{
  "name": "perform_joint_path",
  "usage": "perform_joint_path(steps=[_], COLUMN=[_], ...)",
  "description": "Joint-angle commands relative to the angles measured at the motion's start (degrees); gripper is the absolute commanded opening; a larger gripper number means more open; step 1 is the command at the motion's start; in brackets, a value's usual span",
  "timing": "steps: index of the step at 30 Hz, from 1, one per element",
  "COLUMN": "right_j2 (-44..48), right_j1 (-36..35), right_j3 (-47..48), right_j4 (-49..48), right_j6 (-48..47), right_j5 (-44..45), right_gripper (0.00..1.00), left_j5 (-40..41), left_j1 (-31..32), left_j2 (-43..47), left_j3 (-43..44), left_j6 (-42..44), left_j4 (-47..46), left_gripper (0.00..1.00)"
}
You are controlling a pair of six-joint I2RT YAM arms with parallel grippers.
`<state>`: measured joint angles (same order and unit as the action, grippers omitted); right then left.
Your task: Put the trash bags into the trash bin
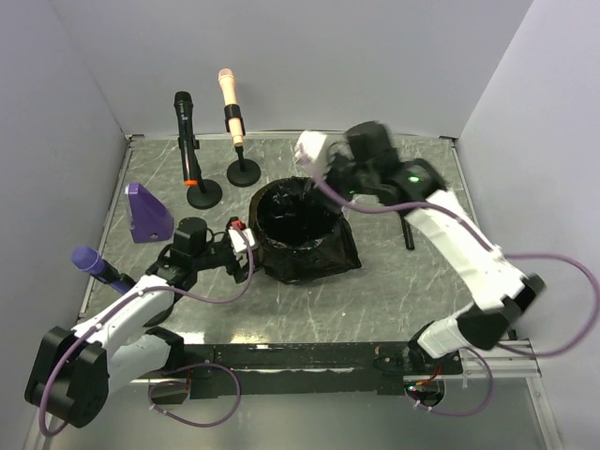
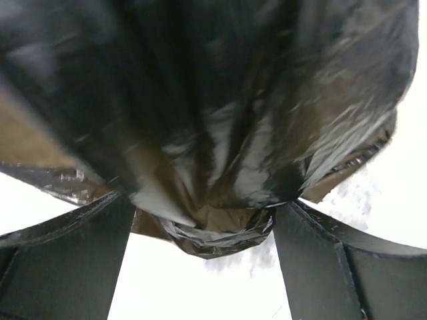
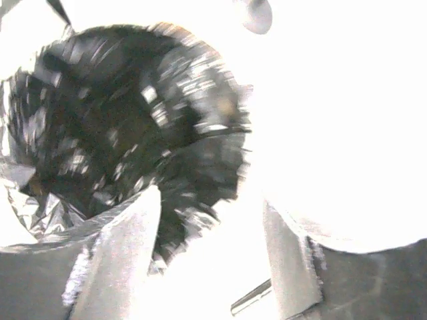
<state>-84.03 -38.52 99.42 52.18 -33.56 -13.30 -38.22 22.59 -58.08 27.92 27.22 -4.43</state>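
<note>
Trash bag (image 1: 309, 251) black, mid-table (image 1: 412, 291), mouth standing round and open, hem spread flat. Left gripper (image 1: 246, 251) at its left edge, fingers wide apart, a bag fold between them. Right gripper (image 3: 210, 227) above far rim, fingers apart, blurred. Microphone bases (image 1: 204, 194) near, behind-left; bare surface to the right

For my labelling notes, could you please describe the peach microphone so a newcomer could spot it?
Look across the table, behind the trash bin. Two microphones stand on black bases; the peach microphone, right of the black microphone, is the pale one.
</note>
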Motion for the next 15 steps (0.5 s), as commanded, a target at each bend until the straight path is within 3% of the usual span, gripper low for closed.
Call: perform_joint_path(steps=[1,2,4,5,6,8,12,15], right_j2=[5.54,5.98,6.68,7.12,7.21,7.56,8.09,11.33], right_j1=[3.36,4.24,6.96,8.62,10.21,11.54,11.54,11.54], right_j3=[2.71,2.97,4.20,5.25,6.57,8.07,5.98,0.35], right_j4=[-6.04,-5.52,-4.99,-4.64,-4.29,-4.63,-6.30,-10.34], right_j6=[10.53,11.40,14.73,16.23,17.90,20.80,28.44,28.12], right_j5=[2.93,2.67,2.32,2.23,2.66,7.29,23.11,29.11], right_gripper=[0.70,0.73,0.89,0.92,0.94,0.99,0.99,0.99], left_j5=[0.16,-0.01,1.29,2.26,4.36,11.28,17.73,20.80], left_j1=[2.63,2.64,2.64,2.64,2.55,2.55,1.67,1.06], left_j2=[-1.42,-1.33,0.68,2.17,3.75,8.40,16.14,18.97], left_j3=[-0.42,0.81,3.70,4.68,5.29,5.30,6.00,7.67], left_j6=[-3.06,-2.01,0.97,2.30,3.53,1.97,2.75,-0.05], left_j4=[-9.83,-6.68,1.83,6.92,10.19,13.99,22.08,24.90], left_gripper=[0.85,0.85,0.86,0.87,0.97,0.97,0.97,0.97])
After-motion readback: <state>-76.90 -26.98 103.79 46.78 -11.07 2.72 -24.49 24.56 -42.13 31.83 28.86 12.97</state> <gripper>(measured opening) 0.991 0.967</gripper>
